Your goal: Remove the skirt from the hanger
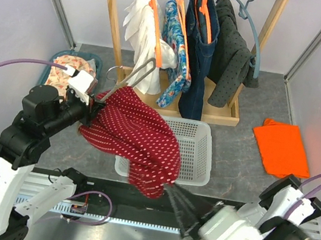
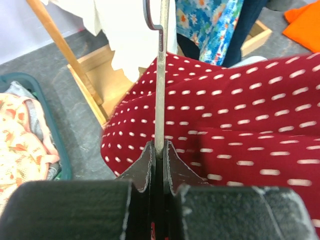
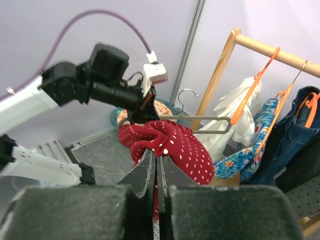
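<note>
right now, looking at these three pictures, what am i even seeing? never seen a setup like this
These are two robot arms bolted at the near edge of a grey table. One picture looks down from above and behind them. The other two come from a small camera on each wrist, so that arm's own dark fingers fill the bottom. The left gripper is shut on a grey hanger. The right gripper is shut on an edge of the red dotted skirt hanging on it. On the table are a white mesh basket, a folded orange cloth, a teal bin of patterned fabric, and a wooden rack of clothes.
</note>
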Motion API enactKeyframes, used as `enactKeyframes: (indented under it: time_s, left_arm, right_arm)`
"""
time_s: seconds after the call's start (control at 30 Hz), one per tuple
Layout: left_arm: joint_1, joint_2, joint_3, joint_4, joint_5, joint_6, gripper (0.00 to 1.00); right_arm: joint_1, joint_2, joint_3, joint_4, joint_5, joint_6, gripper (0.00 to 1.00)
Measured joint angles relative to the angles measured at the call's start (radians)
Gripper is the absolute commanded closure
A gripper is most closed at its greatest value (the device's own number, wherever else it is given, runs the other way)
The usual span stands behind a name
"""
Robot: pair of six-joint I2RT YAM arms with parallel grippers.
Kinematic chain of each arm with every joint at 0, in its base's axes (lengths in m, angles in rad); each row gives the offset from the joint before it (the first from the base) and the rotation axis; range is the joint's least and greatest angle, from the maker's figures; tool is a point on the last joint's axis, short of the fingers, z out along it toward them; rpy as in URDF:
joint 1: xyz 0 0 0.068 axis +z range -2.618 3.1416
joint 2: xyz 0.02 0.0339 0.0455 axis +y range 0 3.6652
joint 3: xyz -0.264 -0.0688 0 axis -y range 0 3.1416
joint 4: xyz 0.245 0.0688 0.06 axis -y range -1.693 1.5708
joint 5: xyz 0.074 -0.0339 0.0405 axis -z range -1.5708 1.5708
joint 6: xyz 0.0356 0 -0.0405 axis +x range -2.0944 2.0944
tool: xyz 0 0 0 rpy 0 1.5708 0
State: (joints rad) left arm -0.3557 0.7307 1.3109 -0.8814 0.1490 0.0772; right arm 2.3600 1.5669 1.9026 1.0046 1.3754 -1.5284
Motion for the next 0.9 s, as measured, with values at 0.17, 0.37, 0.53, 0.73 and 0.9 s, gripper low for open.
enactKeyframes:
  time_s: [0.17,0.37,0.53,0.73,0.9]
  left_arm:
    - [0.000,-0.018,-0.082,0.048,-0.056,0.031,0.98]
    - [0.000,-0.018,-0.124,0.068,-0.098,0.052,0.98]
    - [0.000,0.018,-0.027,0.040,-0.089,0.052,0.98]
    - [0.001,0.032,0.127,-0.051,0.054,0.086,0.98]
    - [0.001,-0.022,0.172,-0.131,0.177,0.138,0.98]
  right_arm:
    - [0.068,0.036,0.172,0.177,-0.025,-0.245,1.00]
    - [0.073,0.045,0.205,0.287,-0.053,-0.366,1.00]
    - [0.069,-0.092,-0.020,0.205,-0.040,-0.229,1.00]
    - [0.014,-0.258,-0.088,0.000,-0.036,0.040,1.00]
    - [-0.032,-0.271,-0.015,-0.090,-0.040,0.147,1.00]
